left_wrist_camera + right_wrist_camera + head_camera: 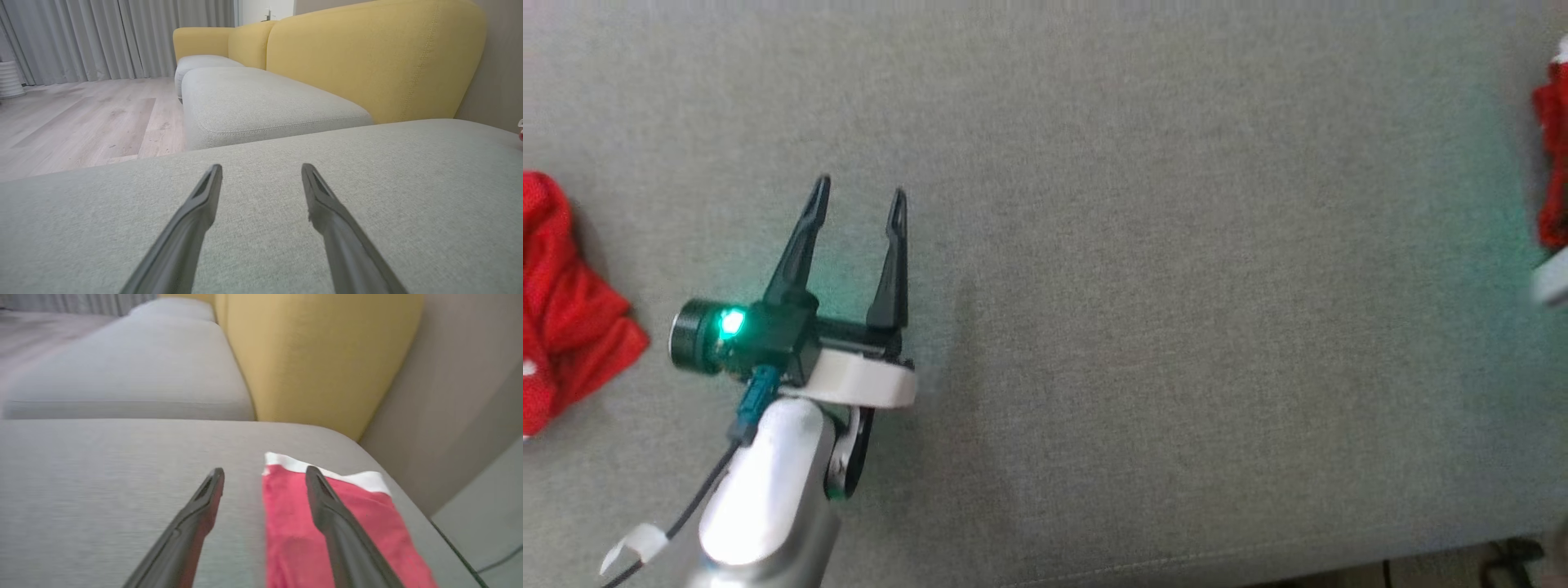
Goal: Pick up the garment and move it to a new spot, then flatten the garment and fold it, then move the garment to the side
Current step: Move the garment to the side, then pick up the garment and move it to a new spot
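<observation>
A folded red garment [288, 522] with a white band lies flat on the grey cushion [102, 477], near the cushion's right end. My right gripper [261, 471] hovers over it, open, its right finger [327, 506] above the red cloth and its left finger over bare cushion. In the head view the same garment [1553, 163] shows as a red strip at the right edge, with a pale part of my right arm [1552, 282] just below it. My left gripper [859, 189] is open over bare cushion at the lower left, holding nothing; its fingers [204, 200] are wide apart.
A crumpled red cloth [564, 286] lies at the far left of the cushion [1143, 269], left of my left gripper. A yellow sofa back [367, 57] rises beyond the cushion, another grey seat [253, 102] adjoins it, and wooden floor [81, 118] lies beside.
</observation>
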